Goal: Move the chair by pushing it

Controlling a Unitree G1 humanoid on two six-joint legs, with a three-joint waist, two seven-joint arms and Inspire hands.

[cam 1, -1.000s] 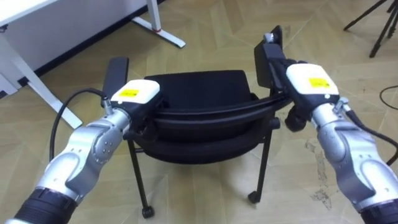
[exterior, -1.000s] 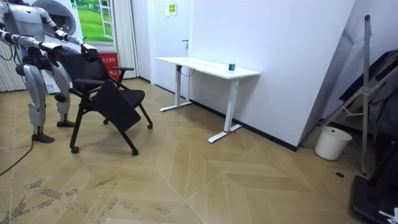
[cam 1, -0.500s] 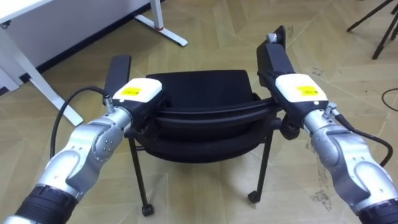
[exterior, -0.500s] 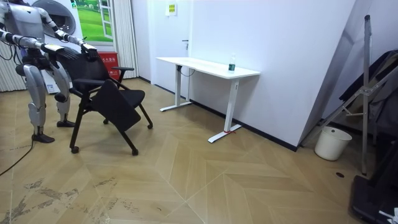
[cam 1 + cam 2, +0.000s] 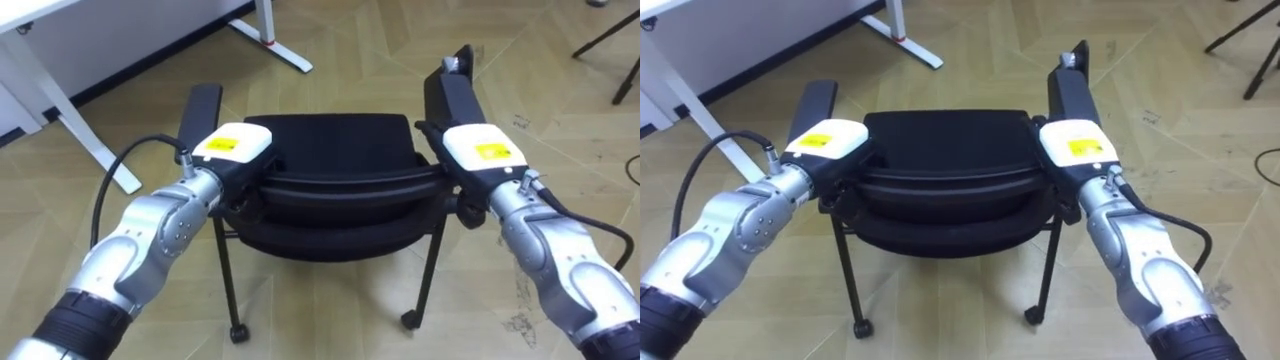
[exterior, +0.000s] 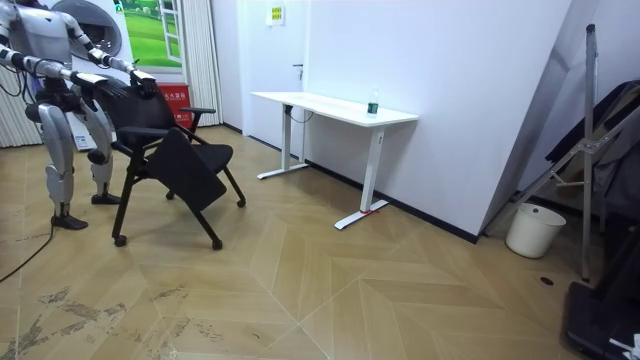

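A black chair (image 5: 335, 150) on castors stands right before me on the wood floor, seat facing away, armrests (image 5: 200, 110) up on both sides. My left hand (image 5: 232, 147) lies over the left end of its curved backrest (image 5: 340, 190), dark fingers curled under the rim. At the backrest's right end my right hand (image 5: 482, 152) is still open, fingers not yet closed around the corner. In the room view I stand upright at the left behind the chair (image 6: 175, 150), both arms stretched out to it.
A white desk (image 6: 330, 105) stands along the wall ahead, its foot (image 5: 280, 45) just beyond the chair. Farther to the room view's right are a white bucket (image 6: 527, 230) and a folded metal stand (image 6: 590, 150). Open floor lies between.
My right hand has moved slightly down and left at the backrest's right end. The eye view has shifted slightly; in the room view the chair stays where it was.
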